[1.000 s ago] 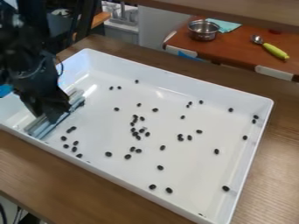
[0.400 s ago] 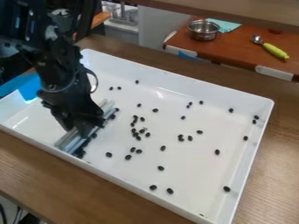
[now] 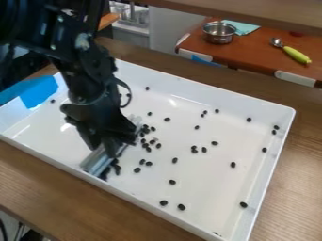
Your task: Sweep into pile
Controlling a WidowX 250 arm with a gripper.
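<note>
Black and angled down, my gripper (image 3: 108, 147) is closing snugly on a clear bar (image 3: 94, 163), only as wide as the bar's thickness is allowing. And we're moving! I'm carrying that bar away from the tray's far-left end and into the middle, over the floor of the white tray (image 3: 207, 181). Dark beans (image 3: 117, 169) that were lying scattered are now bunching just ahead of the bar's near end, so a pile is starting. Beside the bar's far end, the middle cluster (image 3: 148, 145) is coming into reach. One stray bean (image 3: 52, 101) is sitting well behind me, so I'm probably needing another pass. Plenty more are lying loose ahead, and I'm judging the sweep far from finished; beans could be slipping round the bar's ends. As for labels, I'm finding no writing I can read.
</note>
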